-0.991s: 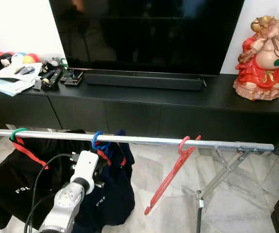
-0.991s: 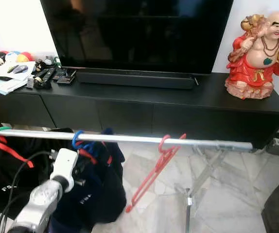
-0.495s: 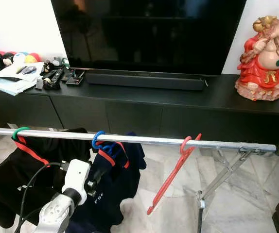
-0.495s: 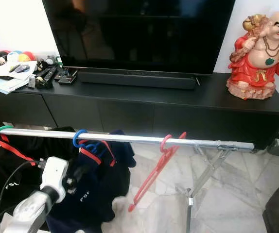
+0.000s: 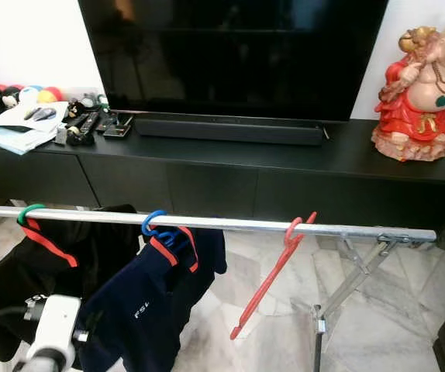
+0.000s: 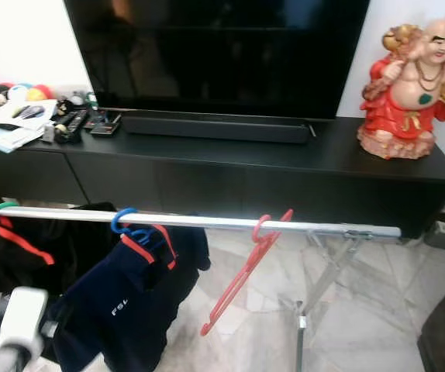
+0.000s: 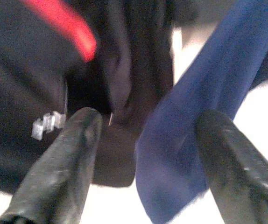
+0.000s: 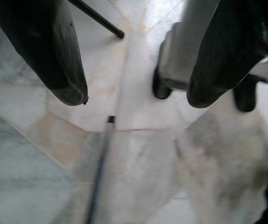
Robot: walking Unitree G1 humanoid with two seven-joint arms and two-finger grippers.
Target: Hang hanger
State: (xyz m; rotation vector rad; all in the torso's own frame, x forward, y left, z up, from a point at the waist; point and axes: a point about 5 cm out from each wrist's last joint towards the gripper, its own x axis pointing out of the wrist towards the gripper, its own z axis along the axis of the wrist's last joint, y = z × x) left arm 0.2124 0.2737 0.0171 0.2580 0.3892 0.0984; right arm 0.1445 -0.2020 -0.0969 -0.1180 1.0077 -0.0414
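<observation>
Change: the left arm has moved back from the rail since a second ago; the navy garment now hangs free.
Head views: the blue plastic hanger hooks over the long silver metal rail, carrying the navy blue shirt with red collar trim; beside it hang a green-hooked hanger with a black garment and a bare red plastic hanger, tilted.
Left wrist view: left gripper spread wide, empty, facing the dark cloth, likely just released.
Right wrist view: right gripper parted, idle above the pale marble floor.
</observation>
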